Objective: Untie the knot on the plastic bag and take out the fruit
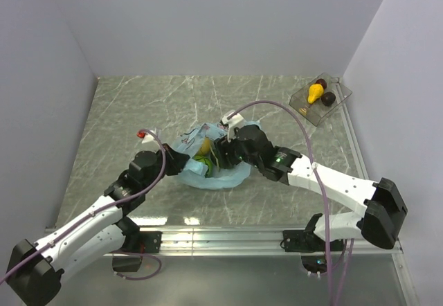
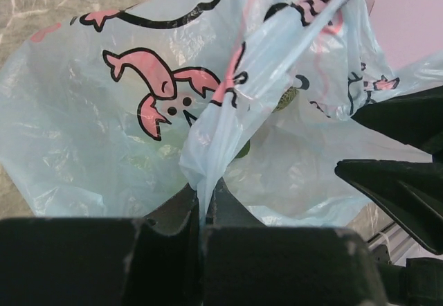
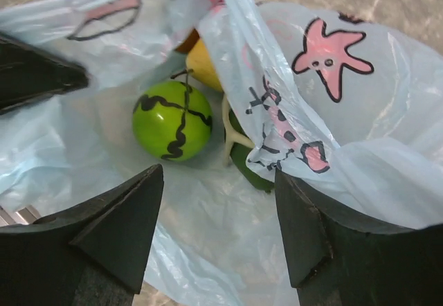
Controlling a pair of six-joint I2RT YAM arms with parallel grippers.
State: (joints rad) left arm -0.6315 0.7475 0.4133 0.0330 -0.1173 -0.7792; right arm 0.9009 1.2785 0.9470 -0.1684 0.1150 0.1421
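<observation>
The light-blue plastic bag [image 1: 223, 177] with pink prints lies mid-table with its mouth open; no knot shows. My left gripper [image 1: 181, 160] is shut on a strip of the bag's edge [image 2: 208, 160], its jaws pressed together on the plastic [image 2: 204, 192]. My right gripper [image 1: 218, 152] is open at the bag's mouth, its jaws wide apart over the bag's floor [image 3: 218, 195]. Inside lie a bright green ball [image 3: 172, 120] with black squiggles, a yellow fruit [image 3: 201, 64] and a dark green fruit [image 3: 249, 169], partly hidden under a fold of the bag [image 3: 360, 112].
A clear tray [image 1: 336, 86] at the back right holds a yellow fruit [image 1: 315, 93] and dark purple fruits [image 1: 328, 98]. Walls close in the table on the left, back and right. My left gripper's finger [image 3: 34, 77] shows in the right wrist view.
</observation>
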